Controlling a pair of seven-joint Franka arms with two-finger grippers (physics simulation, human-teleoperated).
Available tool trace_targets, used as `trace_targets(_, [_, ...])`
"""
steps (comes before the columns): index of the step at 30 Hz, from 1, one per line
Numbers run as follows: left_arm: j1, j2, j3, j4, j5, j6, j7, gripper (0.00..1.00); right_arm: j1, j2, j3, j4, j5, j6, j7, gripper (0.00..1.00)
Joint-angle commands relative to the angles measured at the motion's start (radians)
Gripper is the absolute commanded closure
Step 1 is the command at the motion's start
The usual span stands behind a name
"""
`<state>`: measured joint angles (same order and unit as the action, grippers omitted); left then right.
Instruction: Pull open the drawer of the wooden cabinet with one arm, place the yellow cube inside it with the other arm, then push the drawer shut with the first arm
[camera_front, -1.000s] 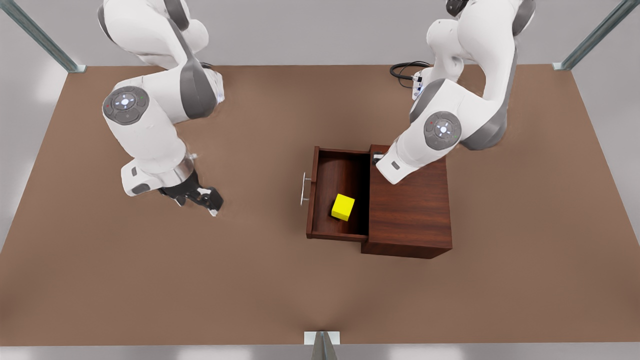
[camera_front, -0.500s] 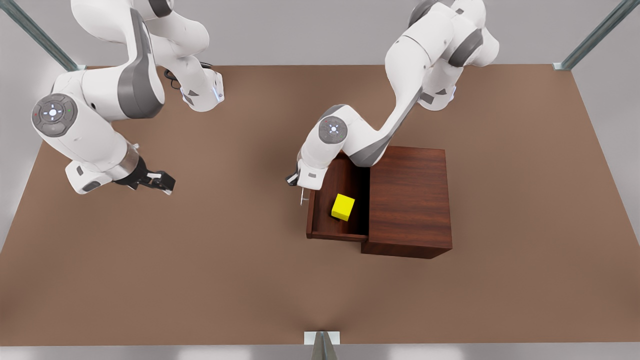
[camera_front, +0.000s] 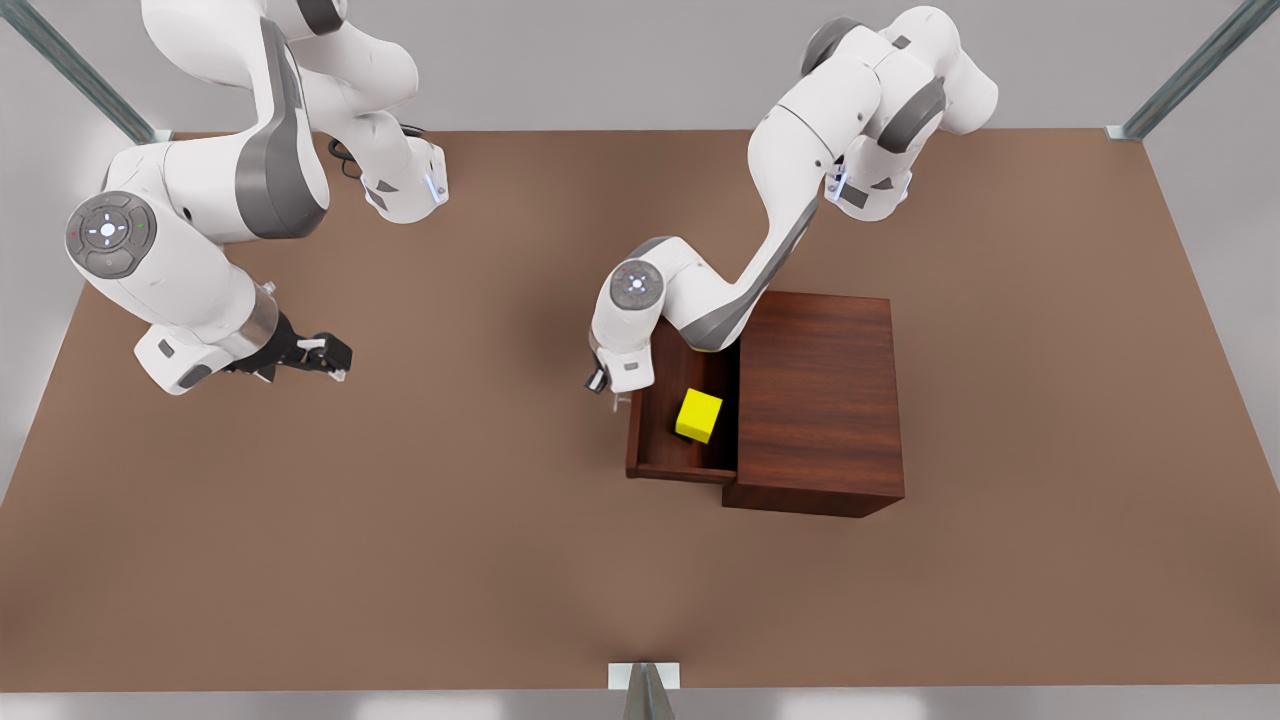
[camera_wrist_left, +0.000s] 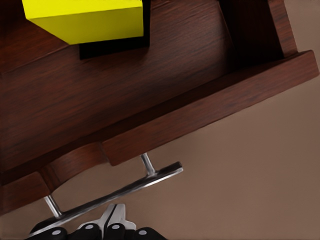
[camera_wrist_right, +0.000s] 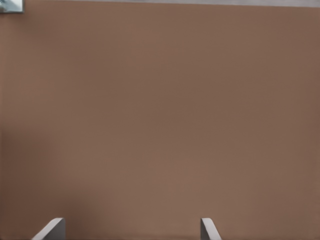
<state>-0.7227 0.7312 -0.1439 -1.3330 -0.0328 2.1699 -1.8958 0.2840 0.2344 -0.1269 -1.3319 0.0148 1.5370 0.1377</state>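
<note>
Small bright yellow cube (camera_front: 698, 416) sits in half-open dark reddish-brown wooden drawer (camera_front: 680, 462) of boxy wooden cabinet (camera_front: 818, 400). Left gripper (camera_wrist_left: 111, 224), fingers closed together, w/ slim silver bar handle (camera_wrist_left: 115, 192) just before it. Right gripper (camera_wrist_right: 132, 229) spread wide, waits well apart over brown table (camera_front: 400, 520).

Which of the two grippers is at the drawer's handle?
The left gripper, shut, is at the silver handle of the drawer holding the yellow cube. The right gripper waits, open, above the bare table.
</note>
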Motion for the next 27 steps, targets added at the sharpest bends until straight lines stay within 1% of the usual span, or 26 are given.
trace_targets(1, [0.003, -0.003, 0.0, 0.0, 0.007, -0.058, -0.341, 0.79, 0.0, -0.001, 0.0, 0.0, 0.001, -0.003, -0.118, 0.0])
trace_targets(13, [0.083, -0.019, 0.0, 0.002, 0.002, -0.237, -0.194, 0.79, -0.002, -0.001, 0.0, 0.0, 0.001, -0.015, -0.118, 0.0])
trace_targets(14, [0.083, -0.019, 0.0, 0.002, 0.002, -0.275, -0.152, 0.79, -0.002, -0.001, -0.002, 0.0, 0.001, -0.015, -0.119, 0.0])
trace_targets(27, [0.152, -0.042, 0.0, 0.002, 0.002, -0.437, 0.023, 0.79, -0.006, -0.001, -0.002, -0.001, 0.001, -0.017, -0.121, 0.0])
